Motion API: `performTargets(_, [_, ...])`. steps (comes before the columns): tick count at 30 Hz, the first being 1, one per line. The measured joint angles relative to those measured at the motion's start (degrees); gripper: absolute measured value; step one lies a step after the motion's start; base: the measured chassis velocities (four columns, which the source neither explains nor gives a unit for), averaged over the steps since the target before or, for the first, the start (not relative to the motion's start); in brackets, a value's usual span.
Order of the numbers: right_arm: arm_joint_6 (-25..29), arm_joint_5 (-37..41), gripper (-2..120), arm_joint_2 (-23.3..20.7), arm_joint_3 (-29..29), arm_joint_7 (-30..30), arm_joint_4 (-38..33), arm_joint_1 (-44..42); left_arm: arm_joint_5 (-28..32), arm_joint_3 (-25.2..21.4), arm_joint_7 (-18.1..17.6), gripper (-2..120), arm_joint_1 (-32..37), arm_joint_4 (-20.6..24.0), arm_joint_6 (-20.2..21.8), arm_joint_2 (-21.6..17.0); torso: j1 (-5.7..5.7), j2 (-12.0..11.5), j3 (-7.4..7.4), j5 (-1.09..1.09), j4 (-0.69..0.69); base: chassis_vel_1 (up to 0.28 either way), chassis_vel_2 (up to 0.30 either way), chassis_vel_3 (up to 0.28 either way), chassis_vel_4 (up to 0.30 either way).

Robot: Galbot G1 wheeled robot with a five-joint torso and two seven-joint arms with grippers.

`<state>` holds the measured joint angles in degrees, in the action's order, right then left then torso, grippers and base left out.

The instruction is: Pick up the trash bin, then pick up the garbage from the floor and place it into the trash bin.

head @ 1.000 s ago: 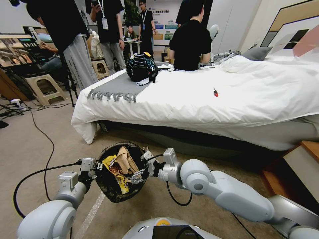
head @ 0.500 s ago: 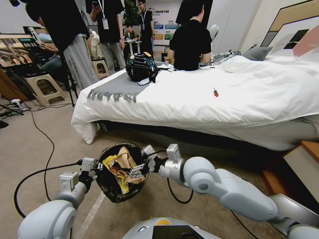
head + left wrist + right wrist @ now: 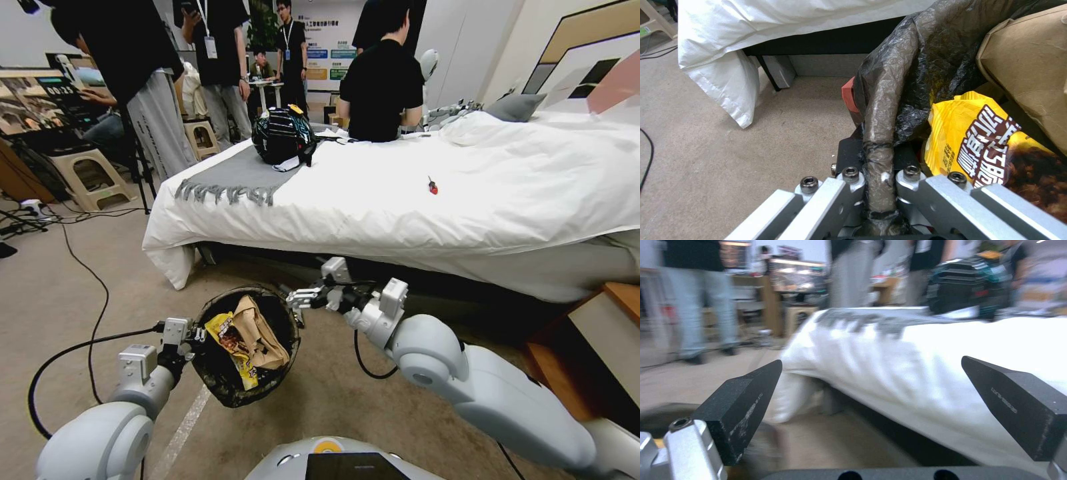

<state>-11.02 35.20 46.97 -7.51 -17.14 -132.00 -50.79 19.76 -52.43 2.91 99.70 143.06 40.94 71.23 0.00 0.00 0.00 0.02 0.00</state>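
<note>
Left hand (image 3: 878,186) clamps the rim of the round black-bag-lined trash bin (image 3: 227,387), held above the floor. Right hand (image 3: 308,295), wide open, empty, beside the rim. Yellow wrapper (image 3: 230,347) and brown paper scrap (image 3: 260,333) binned; next, locate remaining litter.

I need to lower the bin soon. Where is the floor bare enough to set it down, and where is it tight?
Bare carpet lies below the trash bin, between the black cable and the bed. It is tight inside the bin, stuffed with a yellow wrapper and brown paper. The left gripper clamps the rim; the right gripper hangs open beside it.
</note>
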Motion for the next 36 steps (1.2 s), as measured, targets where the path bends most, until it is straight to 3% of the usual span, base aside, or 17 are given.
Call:
performTargets(10, [6.4, -12.6, 100, 3.3, 15.7, 0.2, 3.3, -18.8, -0.1, -0.3, 0.0, 0, 0.3, 0.1, 0.2, 0.1, 0.0, 0.0, 0.0, -0.01, -0.01, 0.0, 0.0, 0.0, 0.0])
performTargets(18, [11.0, -24.5, 100, 10.6, 25.9, 1.6, 4.2, -33.6, -0.8, -0.2, 0.4, 0, 0.2, 0.0, 0.7, 0.7, 0.0, 0.0, 0.0, -0.02, 0.01, 0.0, 0.0, 0.0, 0.0])
performTargets(31, [18.3, -33.4, 100, 22.0, 32.1, 2.0, 4.6, -46.1, -1.1, -0.2, 0.6, 0, 0.3, -0.1, 1.2, 1.0, 0.0, 0.0, 0.0, -0.02, 0.0, 0.0, 0.0, 0.0, 0.0])
performTargets(36, [19.1, -33.8, 100, 24.0, 32.9, 2.0, 3.9, -48.1, -1.2, -0.2, 0.7, 0, 0.4, -0.1, 1.2, 1.0, 0.0, 0.0, 0.0, -0.02, 0.0, 0.0, 0.0, 0.0, 0.0])
